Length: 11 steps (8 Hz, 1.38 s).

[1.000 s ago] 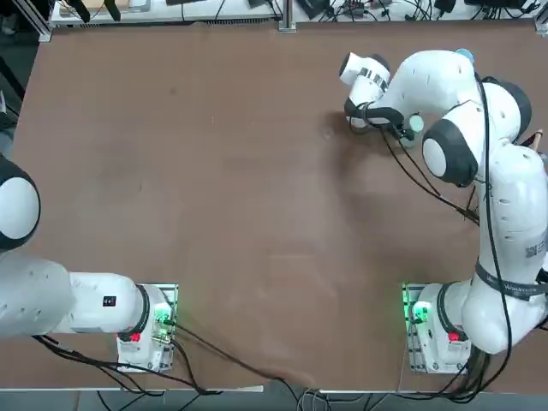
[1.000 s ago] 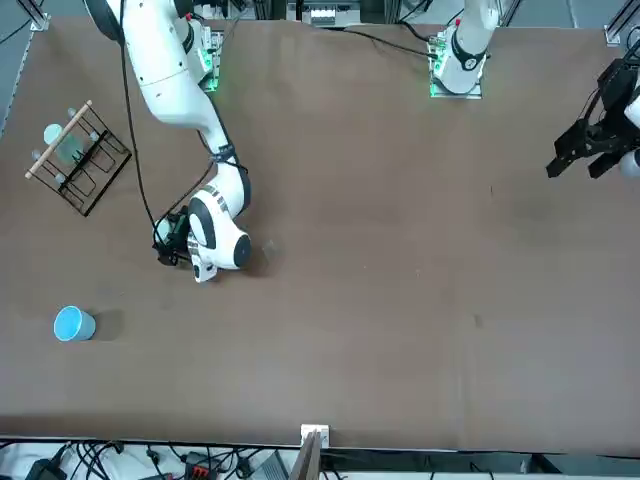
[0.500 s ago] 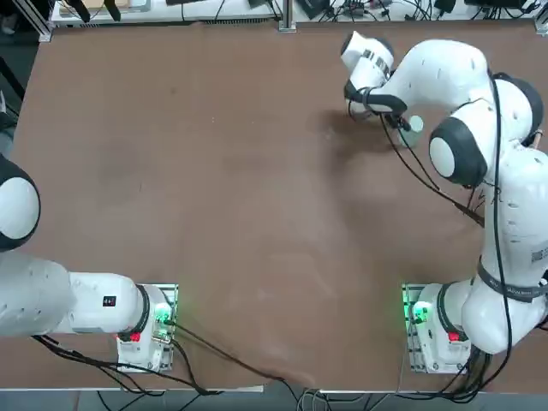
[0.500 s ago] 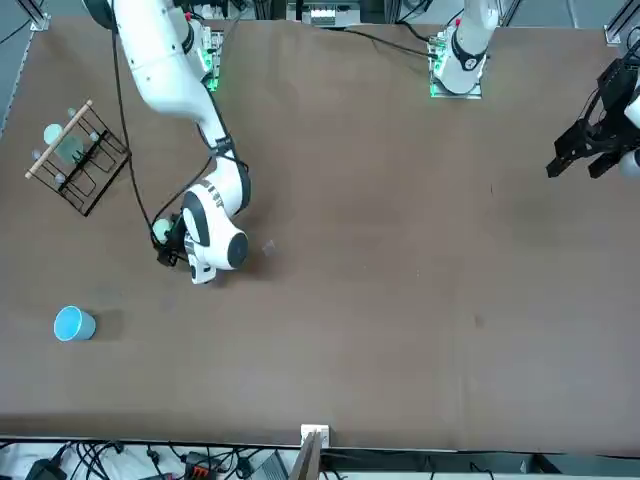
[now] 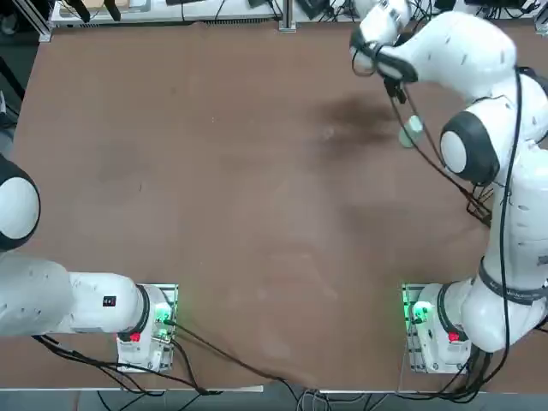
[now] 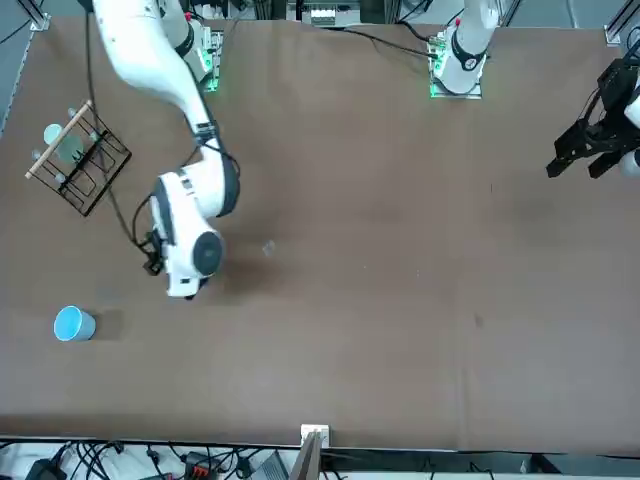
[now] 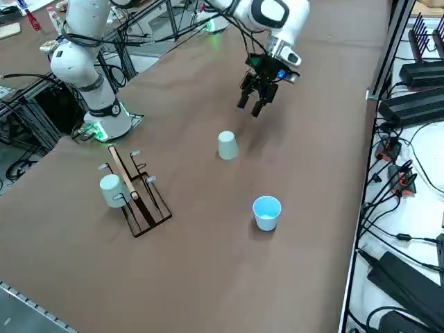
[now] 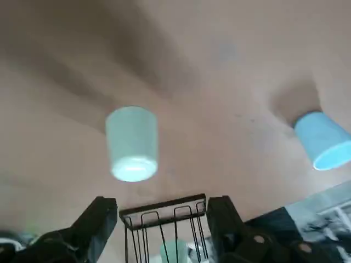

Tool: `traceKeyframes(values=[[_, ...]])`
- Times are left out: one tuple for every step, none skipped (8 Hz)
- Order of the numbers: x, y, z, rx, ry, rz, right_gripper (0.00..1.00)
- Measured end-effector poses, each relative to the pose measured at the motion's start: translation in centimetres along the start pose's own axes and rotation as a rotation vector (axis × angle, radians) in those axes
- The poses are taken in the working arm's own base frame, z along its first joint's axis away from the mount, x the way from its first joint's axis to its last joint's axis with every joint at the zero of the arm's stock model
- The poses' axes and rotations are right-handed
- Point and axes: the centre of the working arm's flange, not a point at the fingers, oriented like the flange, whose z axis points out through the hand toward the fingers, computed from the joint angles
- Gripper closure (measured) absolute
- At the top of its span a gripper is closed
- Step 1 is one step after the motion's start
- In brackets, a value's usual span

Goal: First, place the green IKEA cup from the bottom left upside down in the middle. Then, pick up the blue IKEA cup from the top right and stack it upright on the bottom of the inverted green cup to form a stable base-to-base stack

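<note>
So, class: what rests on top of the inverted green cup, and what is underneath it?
Nothing rests on the green cup: its upturned base is bare. The blue cup stands apart, upright. The open right gripper hangs above the table, empty. The cup's own wall hides whatever is underneath it.

A robotics lab: a brown table (image 7: 208, 229) edged by cable bundles (image 7: 399, 180) and metal framing (image 7: 41, 104).

Right gripper (image 7: 250, 105) hangs above the table, pointing down, jaws spread wide and empty
</note>
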Motion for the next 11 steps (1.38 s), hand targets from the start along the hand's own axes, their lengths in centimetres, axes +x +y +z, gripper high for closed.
traceKeyframes(values=[[-1.7, 3.4, -0.1, 0.028, 0.035, 0.057, 0.0], [-3.7, 7.0, -0.1, 0.051, 0.073, 0.114, 0.0], [-5.6, 9.8, -0.4, 0.082, 0.118, 0.165, 0.0], [-7.0, 11.9, -0.4, 0.138, 0.171, 0.208, 0.0], [-8.3, 14.0, 0.6, 0.218, 0.234, 0.252, 0.0], [-9.6, 16.4, 2.5, 0.3, 0.303, 0.307, 0.0], [-11.5, 19.3, 4.9, 0.354, 0.363, 0.363, 0.0], [-13.1, 21.6, 6.8, 0.367, 0.407, 0.396, 0.0], [-13.9, 23.2, 8.2, 0.36, 0.443, 0.409, 0.0], [-13.9, 24.0, 9.4, 0.356, 0.47, 0.422, 0.0], [-13.3, 24.6, 10.8, 0.351, 0.496, 0.421, 0.0]])
